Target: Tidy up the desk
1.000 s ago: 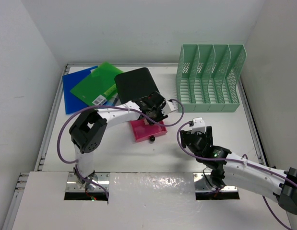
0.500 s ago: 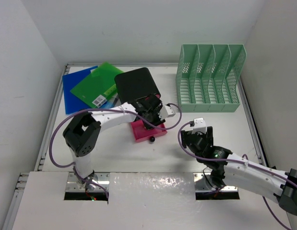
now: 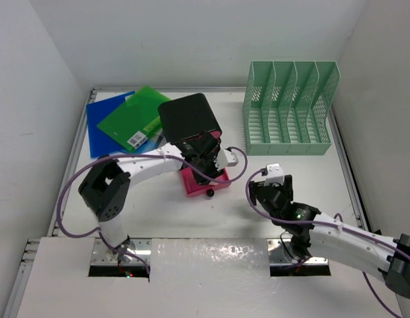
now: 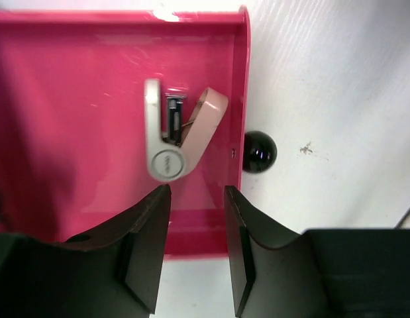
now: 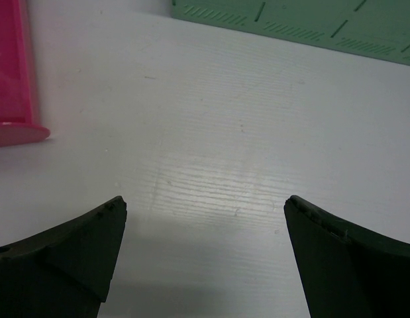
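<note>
Down over the pulled-out pink drawer (image 4: 92,99) with the left hand (image 4: 196,199), fingers partly apart, gripping nothing. Lying flat inside, a small white stapler (image 4: 171,139) (arm swung open), apparently tucked there to get it off the white desk (image 3: 310,172) spread beneath everything. Drawer jutting from the black box (image 3: 188,116), black knob (image 4: 259,151) forward, probably awaiting a push shut. Right hand (image 5: 203,199) spread wide, empty, parked low over bare desk beside the drawer.

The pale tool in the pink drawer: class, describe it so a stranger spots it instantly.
Near the middle of the white desk lies a pink drawer with a black knob. The only item visible inside is a pale hinged tool, splayed in a V from a round pivot.
</note>
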Controlling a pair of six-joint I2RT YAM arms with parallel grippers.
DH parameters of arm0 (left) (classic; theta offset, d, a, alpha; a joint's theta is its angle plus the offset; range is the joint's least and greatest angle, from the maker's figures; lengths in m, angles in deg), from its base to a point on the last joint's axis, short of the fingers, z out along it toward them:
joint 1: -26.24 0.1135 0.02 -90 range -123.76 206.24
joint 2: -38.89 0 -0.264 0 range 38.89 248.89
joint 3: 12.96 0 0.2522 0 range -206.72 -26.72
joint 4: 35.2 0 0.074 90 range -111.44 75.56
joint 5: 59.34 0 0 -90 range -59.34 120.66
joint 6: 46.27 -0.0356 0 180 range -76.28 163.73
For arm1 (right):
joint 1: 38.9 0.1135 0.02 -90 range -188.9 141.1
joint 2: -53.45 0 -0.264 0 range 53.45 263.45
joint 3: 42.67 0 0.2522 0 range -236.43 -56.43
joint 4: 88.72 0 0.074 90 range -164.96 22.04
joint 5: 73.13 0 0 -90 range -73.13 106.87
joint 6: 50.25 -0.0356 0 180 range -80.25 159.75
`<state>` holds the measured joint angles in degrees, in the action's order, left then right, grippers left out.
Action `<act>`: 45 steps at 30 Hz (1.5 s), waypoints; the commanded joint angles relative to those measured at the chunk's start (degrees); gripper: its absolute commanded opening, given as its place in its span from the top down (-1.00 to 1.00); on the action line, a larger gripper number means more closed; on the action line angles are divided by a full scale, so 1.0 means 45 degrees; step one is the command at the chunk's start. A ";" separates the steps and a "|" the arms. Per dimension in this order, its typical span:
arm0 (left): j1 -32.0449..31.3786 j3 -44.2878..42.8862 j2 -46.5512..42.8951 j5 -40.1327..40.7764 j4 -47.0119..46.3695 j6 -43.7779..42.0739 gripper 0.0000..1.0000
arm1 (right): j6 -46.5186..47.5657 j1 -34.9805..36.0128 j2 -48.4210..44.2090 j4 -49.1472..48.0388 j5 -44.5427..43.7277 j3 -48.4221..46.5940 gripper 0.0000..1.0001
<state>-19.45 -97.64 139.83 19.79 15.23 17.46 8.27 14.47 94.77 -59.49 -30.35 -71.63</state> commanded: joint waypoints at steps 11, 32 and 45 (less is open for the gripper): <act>0.2785 -0.2794 -0.3546 0.0563 -0.0315 0.0775 0.27 | 0.1549 0.0016 0.3290 -0.7651 0.5590 0.0878 -0.06; 0.6833 -0.2289 -0.1358 0.0483 -0.3597 0.1051 0.21 | 0.0180 0.2069 1.2262 -1.1932 0.3423 -0.3454 0.04; 0.6834 -0.1370 -0.1397 -0.0376 -0.4105 0.0211 0.22 | 0.1663 0.0076 1.4702 -1.3222 0.3892 -0.6912 0.24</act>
<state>10.86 -105.33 133.80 19.44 -4.82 19.80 12.70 15.50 158.79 -113.55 -12.76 -97.40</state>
